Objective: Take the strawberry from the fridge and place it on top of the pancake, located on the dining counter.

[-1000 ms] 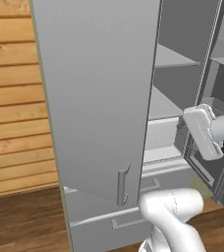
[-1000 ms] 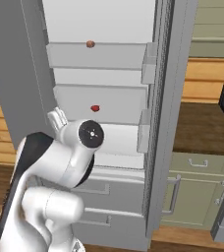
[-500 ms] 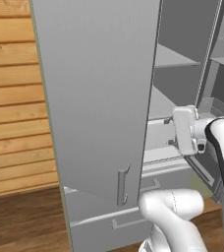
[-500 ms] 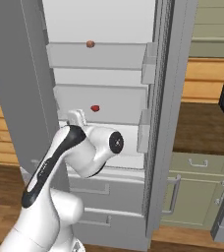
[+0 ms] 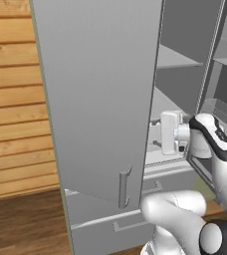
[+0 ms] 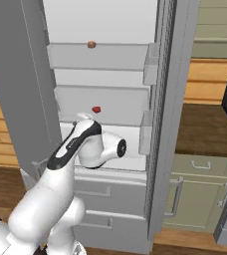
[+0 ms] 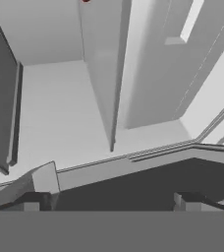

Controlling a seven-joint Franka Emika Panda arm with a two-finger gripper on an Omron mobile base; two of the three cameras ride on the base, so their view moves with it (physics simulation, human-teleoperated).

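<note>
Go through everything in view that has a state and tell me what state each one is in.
Tall light-grey fridge: doors open.
Two lower fridge drawers: shut.
Small red strawberry: resting on the middle shelf, untouched.
Small brown round item: resting on the shelf above.
Two-finger gripper: open, empty.

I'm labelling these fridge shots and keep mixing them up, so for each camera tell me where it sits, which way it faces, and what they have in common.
Left base view: behind the arm's left, facing the open fridge door; the white arm and gripper reach toward the shelves.
Right base view: behind the arm's right, facing the fridge shelves, strawberry on one; the arm's elbow rises in front.
Hand view: on the hand, looking along the open gripper into the fridge interior.
Shared: both base views show the same fridge and arm.
</note>
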